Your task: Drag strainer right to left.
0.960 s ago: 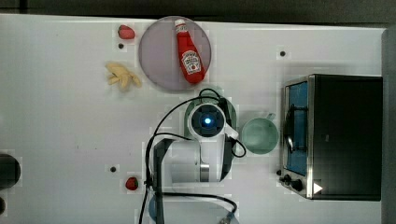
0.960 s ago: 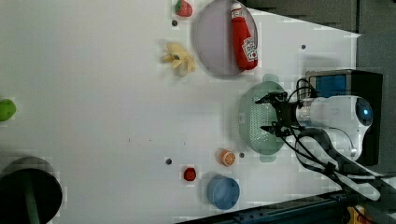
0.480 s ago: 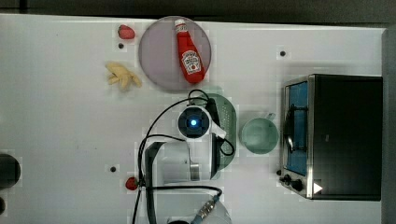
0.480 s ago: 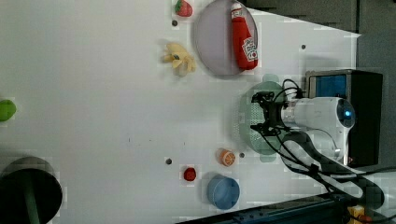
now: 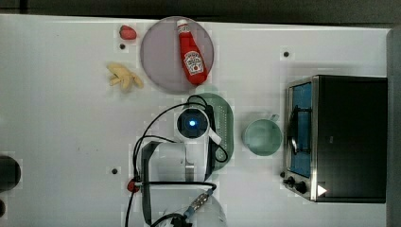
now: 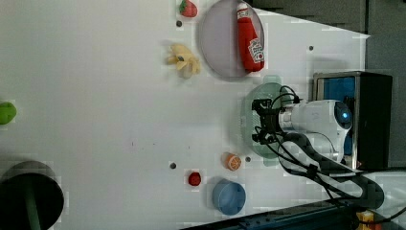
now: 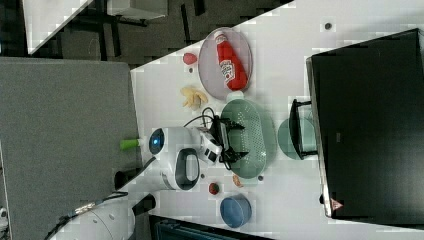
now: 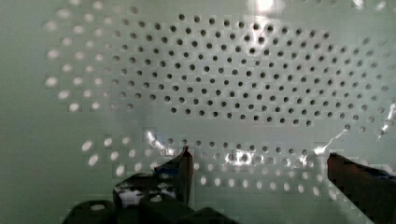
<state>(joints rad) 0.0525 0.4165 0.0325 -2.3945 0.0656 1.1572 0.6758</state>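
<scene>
Contact is the step we judge in hand: our gripper (image 8: 257, 161) sits low inside the strainer (image 7: 255, 135), fingers (image 8: 184, 165) spread wide, clamping nothing. The strainer lies mid-bench toward the oven (image 5: 340, 137), just below the plate (image 5: 161, 56) with the ketchup bottle (image 5: 190, 52) in the top view, the cup (image 5: 261, 137) beside it. Next we press against its wall and pull toward the top view's left, clear of the plate.

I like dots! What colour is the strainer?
Pale green strainer, dotted with small holes; wrist view shows it best.
</scene>
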